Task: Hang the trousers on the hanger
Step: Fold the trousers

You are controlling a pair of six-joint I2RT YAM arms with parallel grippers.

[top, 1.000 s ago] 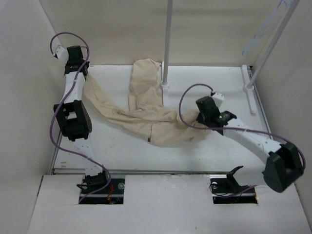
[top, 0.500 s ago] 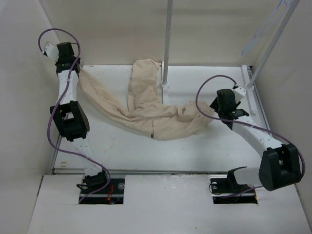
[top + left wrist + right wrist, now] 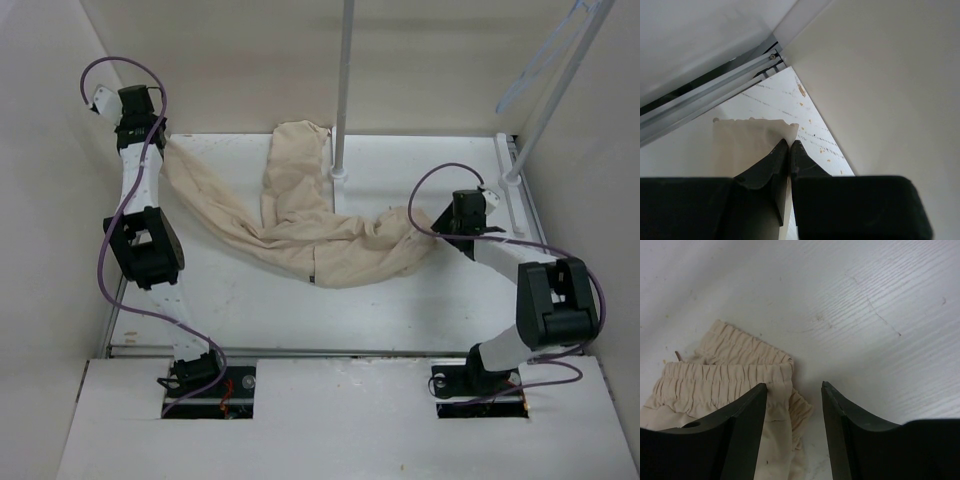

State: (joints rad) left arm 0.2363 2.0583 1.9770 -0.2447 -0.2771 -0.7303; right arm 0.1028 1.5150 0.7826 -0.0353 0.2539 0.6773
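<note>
The beige trousers (image 3: 300, 225) lie spread on the white table, one leg running to the far left, the other toward the back, the gathered waistband (image 3: 735, 377) at the right. My left gripper (image 3: 158, 143) is shut on the end of the left leg (image 3: 752, 142) and holds it up near the far left corner. My right gripper (image 3: 437, 222) is open just right of the waistband, with the waistband's edge between its fingers (image 3: 747, 410). The pale hanger (image 3: 545, 55) hangs at the top right on a slanted rack pole.
A white upright pole (image 3: 342, 90) stands on a foot at the back middle, beside the rear trouser leg. A slanted white pole (image 3: 555, 95) with a base bar (image 3: 512, 195) stands at the right. Walls close in on the left, back and right.
My right gripper has let go of the waistband, opened and drawn back to the right. The trousers were pulled out flatter and rightward. My left gripper lifted the leg end up and to the far left.
</note>
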